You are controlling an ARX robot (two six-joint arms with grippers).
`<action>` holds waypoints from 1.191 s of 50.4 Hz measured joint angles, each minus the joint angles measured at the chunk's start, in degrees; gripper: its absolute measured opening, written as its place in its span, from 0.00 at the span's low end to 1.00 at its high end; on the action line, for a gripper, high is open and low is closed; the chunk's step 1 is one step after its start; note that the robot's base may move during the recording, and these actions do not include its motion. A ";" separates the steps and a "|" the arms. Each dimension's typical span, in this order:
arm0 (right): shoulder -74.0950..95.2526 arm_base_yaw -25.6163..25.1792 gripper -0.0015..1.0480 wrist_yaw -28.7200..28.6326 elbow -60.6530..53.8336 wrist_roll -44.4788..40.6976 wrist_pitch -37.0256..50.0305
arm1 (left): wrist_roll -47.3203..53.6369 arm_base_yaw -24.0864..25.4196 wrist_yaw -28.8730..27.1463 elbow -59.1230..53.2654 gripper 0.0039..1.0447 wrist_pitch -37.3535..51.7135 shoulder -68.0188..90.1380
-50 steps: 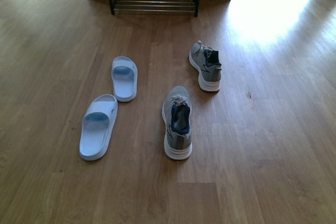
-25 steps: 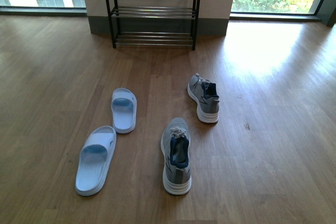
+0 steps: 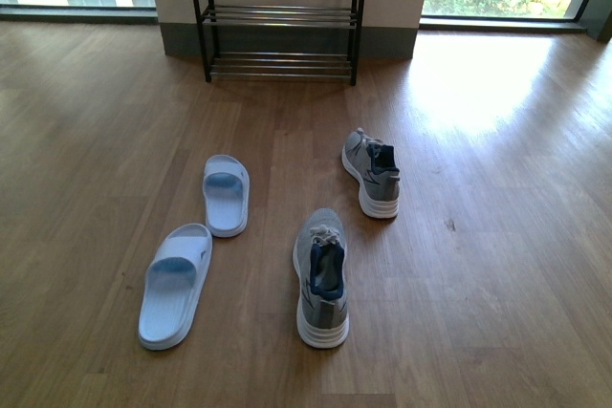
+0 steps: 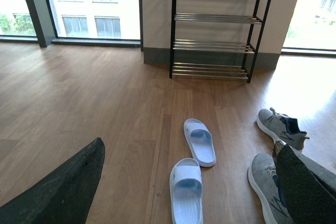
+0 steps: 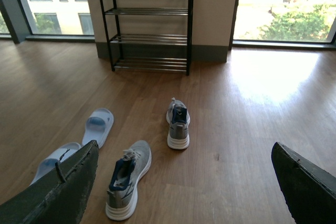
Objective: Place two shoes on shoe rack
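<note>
Grey sneakers and blue slides on the floor, well apart from the shoe rack.
Left claw and right claw spread wide, grasping nothing.

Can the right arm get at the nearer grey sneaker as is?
Probably yes: the nearer grey sneaker lies alone on bare floor, apart from the nearest slide and the other sneaker, and the right end effector is open, nothing between.

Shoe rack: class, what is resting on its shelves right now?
Nothing. The shoe rack has four barred shelves, all bare; nothing covers them in the left wrist view.
</note>
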 joint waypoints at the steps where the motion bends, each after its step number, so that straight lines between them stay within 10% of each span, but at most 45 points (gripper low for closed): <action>1: 0.00 0.00 0.91 0.00 0.00 0.00 0.00 | 0.00 0.00 0.00 0.00 0.91 0.00 0.00; 60: 0.04 0.00 0.91 0.00 0.00 0.00 0.00 | 0.00 0.00 0.00 0.00 0.91 0.00 0.00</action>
